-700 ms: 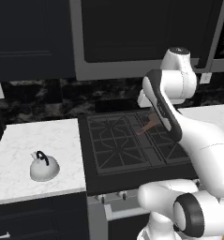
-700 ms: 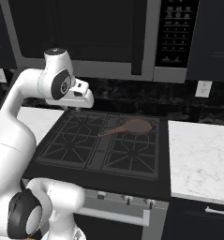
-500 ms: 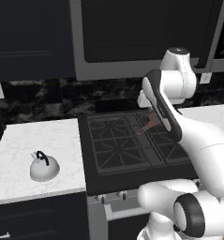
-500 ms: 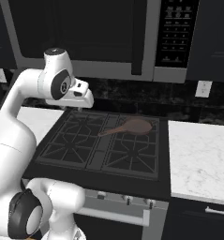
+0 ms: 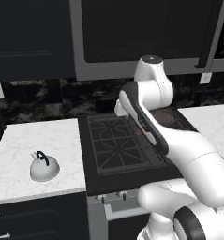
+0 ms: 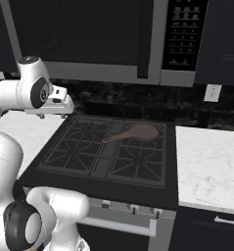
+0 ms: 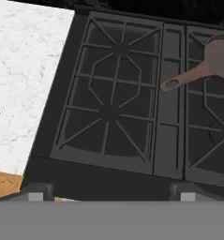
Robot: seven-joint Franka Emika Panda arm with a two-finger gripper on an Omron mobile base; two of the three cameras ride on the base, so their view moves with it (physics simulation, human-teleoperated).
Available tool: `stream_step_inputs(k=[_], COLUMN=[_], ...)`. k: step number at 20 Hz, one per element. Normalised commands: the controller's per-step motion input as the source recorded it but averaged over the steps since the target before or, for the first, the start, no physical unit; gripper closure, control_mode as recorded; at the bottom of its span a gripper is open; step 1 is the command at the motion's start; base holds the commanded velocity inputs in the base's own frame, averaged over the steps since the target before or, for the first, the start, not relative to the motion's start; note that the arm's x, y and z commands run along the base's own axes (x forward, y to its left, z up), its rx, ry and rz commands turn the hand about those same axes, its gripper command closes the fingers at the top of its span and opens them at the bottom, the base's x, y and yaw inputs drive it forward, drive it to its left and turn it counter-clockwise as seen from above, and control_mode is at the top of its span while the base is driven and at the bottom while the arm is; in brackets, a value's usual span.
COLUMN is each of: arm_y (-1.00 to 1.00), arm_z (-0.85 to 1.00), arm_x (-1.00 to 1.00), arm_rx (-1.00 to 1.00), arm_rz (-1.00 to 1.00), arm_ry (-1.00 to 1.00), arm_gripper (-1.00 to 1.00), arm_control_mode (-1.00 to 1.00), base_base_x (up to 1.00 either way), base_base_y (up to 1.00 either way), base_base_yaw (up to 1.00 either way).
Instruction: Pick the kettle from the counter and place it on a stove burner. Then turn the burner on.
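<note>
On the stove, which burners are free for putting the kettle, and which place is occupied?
The two left burners next to the counter are bare. The frying pan occupies the back right burner, handle reaching over the centre strip.

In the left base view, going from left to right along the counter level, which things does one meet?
Kettle on the counter → stove grates → the white arm → a second marble counter.

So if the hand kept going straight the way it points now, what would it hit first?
Most likely the stove burner grate on the left side of the cooktop, which sits dead ahead in the hand view. The hand is open and empty; depth is hard to judge.
</note>
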Motion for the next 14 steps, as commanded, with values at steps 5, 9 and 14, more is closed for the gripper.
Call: stream_step_inputs(k=[5,9,14], arm_y=[1.0,1.0,1.0], arm_z=[-0.09,-0.2,-0.45], arm_x=[0.03,0.22,0.43], arm_rx=[-0.01,0.0,0.0], arm_rz=[0.19,0.18,0.2], arm_ry=[-0.11,-0.05,0.0], arm_gripper=[-1.0,-1.0,-1.0], arm_control_mode=[-1.0,-1.0,-1.0], base_base_x=[0.0,0.0,0.0], base_base_y=[0.0,0.0,0.0], base_base_yaw=[0.0,0.0,0.0])
